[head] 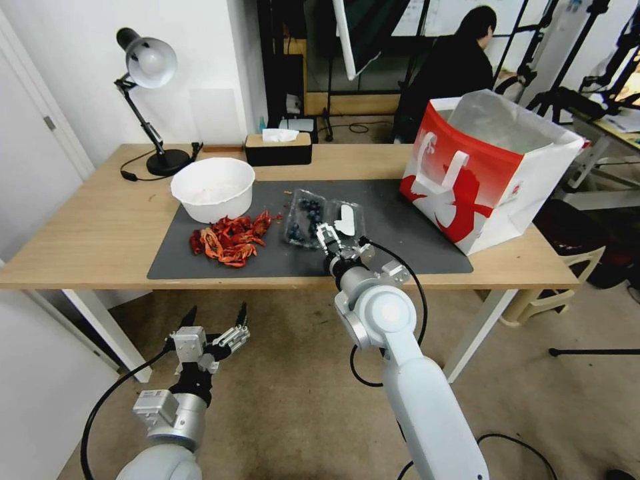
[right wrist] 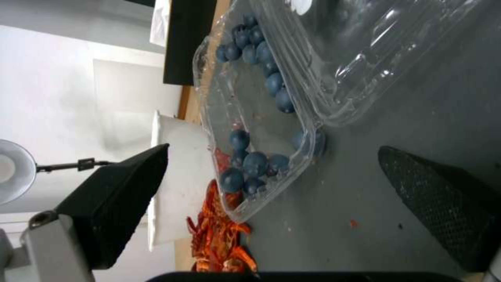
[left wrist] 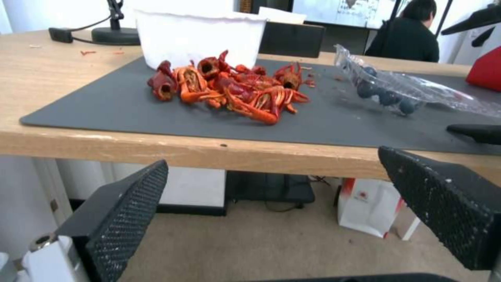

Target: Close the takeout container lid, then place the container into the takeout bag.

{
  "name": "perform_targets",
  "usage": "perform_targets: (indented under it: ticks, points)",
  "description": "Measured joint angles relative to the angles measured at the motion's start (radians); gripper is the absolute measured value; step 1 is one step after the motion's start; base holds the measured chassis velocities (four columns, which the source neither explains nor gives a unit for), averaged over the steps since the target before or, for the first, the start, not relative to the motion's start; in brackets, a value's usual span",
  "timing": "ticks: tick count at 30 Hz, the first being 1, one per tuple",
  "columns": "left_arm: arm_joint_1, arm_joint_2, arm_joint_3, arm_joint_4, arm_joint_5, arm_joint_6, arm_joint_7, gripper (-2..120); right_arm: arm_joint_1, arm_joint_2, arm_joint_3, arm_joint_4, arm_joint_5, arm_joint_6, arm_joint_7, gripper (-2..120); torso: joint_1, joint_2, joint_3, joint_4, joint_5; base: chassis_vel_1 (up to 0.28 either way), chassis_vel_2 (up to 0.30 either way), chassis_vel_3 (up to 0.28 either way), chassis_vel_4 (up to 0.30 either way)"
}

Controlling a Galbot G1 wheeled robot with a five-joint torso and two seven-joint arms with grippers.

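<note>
Lid-closing step: right gripper [head: 326,238], fingers spread, hovers at 6 o'clock of takeout container [head: 304,217]; lid [head: 347,219] lies flat at 3 o'clock. Next: flip lid w/ care. Left gripper [head: 215,319] spread, idle.

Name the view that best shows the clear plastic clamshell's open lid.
Right wrist view: the clear hinged lid lies open, close up beside the blueberry tray. Head view shows it small, its label visible. Left wrist view catches it edge-on.

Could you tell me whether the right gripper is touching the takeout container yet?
Apart. In the right wrist view, the right gripper is open, and bare mat shows between the right-hand finger and the takeout container.
</note>
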Motion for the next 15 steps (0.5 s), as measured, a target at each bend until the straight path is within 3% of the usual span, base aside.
perform_targets:
  ticks: [15]
  points:
    - [0.002, 0.0, 0.0, 0.0, -0.001, -0.005, -0.001, 100, 0.029, 0.017, 0.004, -0.035, -0.001, 0.0, -0.013, 100, 0.0, 0.0, 0.0, 0.0, 0.0, 0.0, 0.0, 0.0, 0.0]
